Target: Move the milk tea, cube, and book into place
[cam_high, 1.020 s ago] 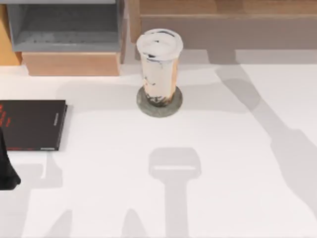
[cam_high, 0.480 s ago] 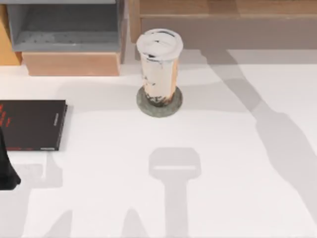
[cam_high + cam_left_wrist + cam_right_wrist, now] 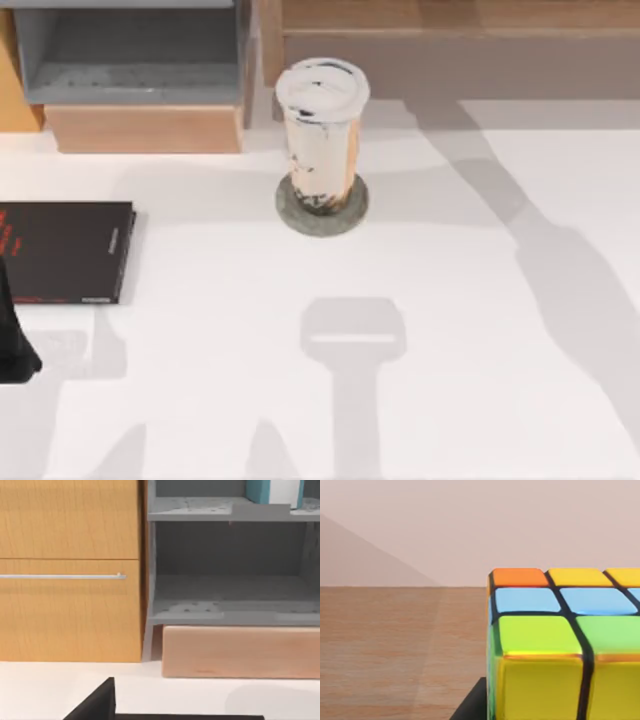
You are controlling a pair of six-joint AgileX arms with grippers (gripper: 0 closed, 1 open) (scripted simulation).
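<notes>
The left arm (image 3: 14, 340) was seen as a dark shape at the tabletop's left edge, just below the black book (image 3: 65, 252) in the top view. The state of the left hand could not be told.

In the left wrist view, a black corner (image 3: 97, 705) was seen at the lower edge, over the white tabletop (image 3: 45, 690). Beyond it a wooden cabinet front (image 3: 70, 570) with a thin metal handle (image 3: 62, 576) was seen beside a grey shelf unit (image 3: 230, 612). A light wooden block (image 3: 240, 652) lay under the shelf unit's lower compartment. A teal and white object stood on the upper shelf of that unit.

In the right wrist view, the cube (image 3: 560, 645) was seen very close, with orange, yellow, blue and green squares in a black grid. A dark part (image 3: 472, 705) was seen at its lower corner, over a brown wooden surface (image 3: 395, 650). The state of the right hand, and whether the cube was pinched, could not be told.

In the top view, the milk tea (image 3: 321, 135) stood upright on the grey round coaster (image 3: 322, 208), well to the right of the black book. The grey shelf unit (image 3: 135, 55) and the wooden block (image 3: 145, 128) lay behind and to the left of the milk tea.
</notes>
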